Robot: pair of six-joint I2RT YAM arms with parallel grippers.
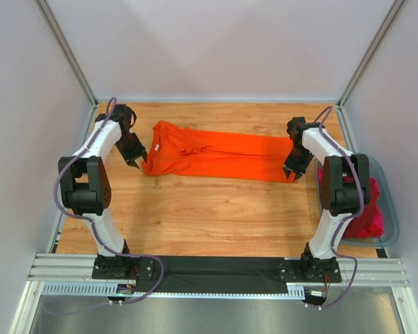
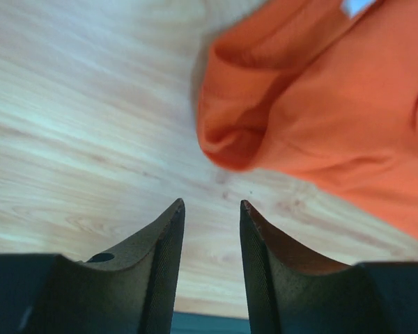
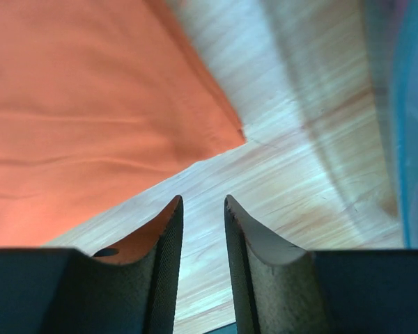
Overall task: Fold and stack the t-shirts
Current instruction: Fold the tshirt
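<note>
The orange t-shirt [image 1: 216, 153] lies on the bench [image 1: 195, 223] as a long band that runs from left to right across the far half. It looks already folded along its length. Its left end is bunched and a little thick, and its right end is the flat hem.

The left gripper [image 1: 141, 161] hangs just beside the left end. Its jaws stand moderately apart with nothing between them, and the left wrist view shows a rolled fold of orange cloth just ahead of them. The right gripper [image 1: 292, 177] is at the near corner of the hem. Its jaws stand somewhat narrower, also with nothing held, and the stitched corner lies just in front of them.

More t-shirts [image 1: 369, 217], magenta-pink and dark red, lie crumpled in the grey-blue tub [image 1: 392, 209] at the right, behind the right arm.

I judge the cloth to be light, soft and limp. It will sag and drag on the wood, and it can lose its fold if it is lifted by one layer only. A good hold would be at the two ends, with each pinch taking all layers together: the hem corner on the right and the thick fold on the left. The next fold would then probably bring one end over the other.
</note>
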